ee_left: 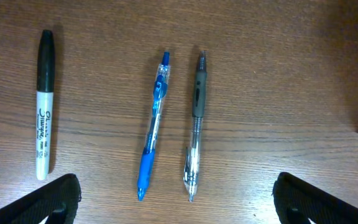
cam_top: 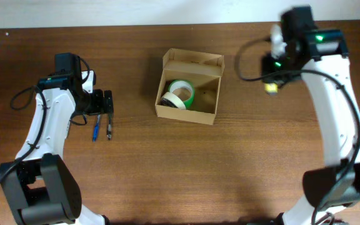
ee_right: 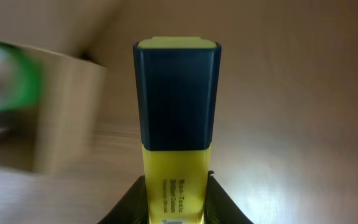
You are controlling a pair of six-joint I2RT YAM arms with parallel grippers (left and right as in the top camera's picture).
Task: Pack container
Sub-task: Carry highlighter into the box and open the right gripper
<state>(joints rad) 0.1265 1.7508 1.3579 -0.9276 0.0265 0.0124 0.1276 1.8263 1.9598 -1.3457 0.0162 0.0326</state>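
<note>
yellow highlighter (ee_right: 176, 124) pinched in right jaws; left jaws wide over pens (ee_left: 156, 124).

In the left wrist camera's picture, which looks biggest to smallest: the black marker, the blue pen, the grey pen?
1. Black marker: similar length, clearly thickest.
2-3. Blue pen and grey pen: too alike to rank.
All lie flat on the table, so nearness hardly matters.

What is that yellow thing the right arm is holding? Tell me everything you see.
It is a highlighter: chunky yellow plastic body with small print, dark cap with a yellow end. The right tool clamps its lower body, cap pointing away from the wrist. It is right of the cardboard container, not inside it; nothing else visibly touches it.
</note>
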